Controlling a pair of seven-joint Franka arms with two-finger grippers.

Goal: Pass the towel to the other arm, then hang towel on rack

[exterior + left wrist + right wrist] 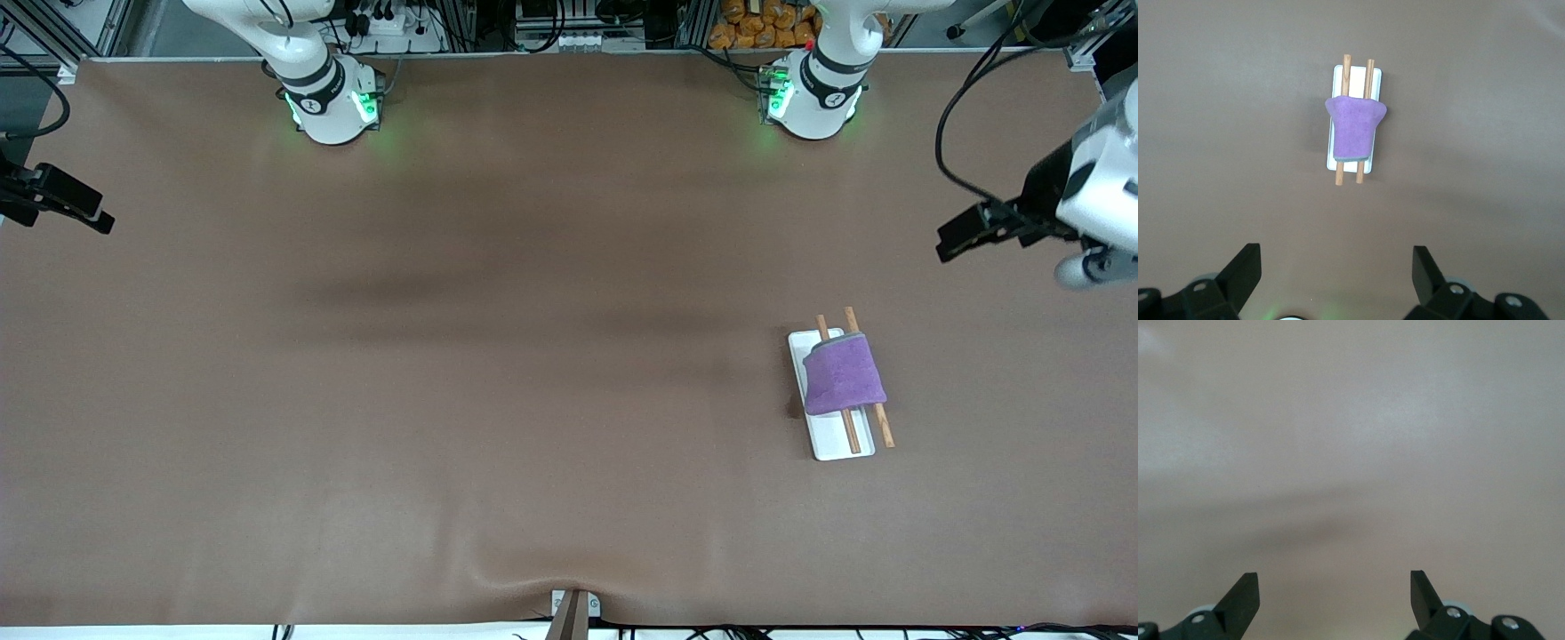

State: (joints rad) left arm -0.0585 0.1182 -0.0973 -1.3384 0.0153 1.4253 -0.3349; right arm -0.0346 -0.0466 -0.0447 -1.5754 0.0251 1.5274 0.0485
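Note:
The purple towel lies draped over the two brown rods of the rack, which stands on the table toward the left arm's end. The left wrist view shows the same towel across the rack, well apart from my left gripper, which is open and holds nothing. From the front, the left gripper hangs in the air at the left arm's end of the table. My right gripper waits at the right arm's end, and its wrist view shows it open over bare table.
The brown table mat stretches between the two arm bases. A small bracket sits at the table's edge nearest the front camera. Cables hang beside the left arm.

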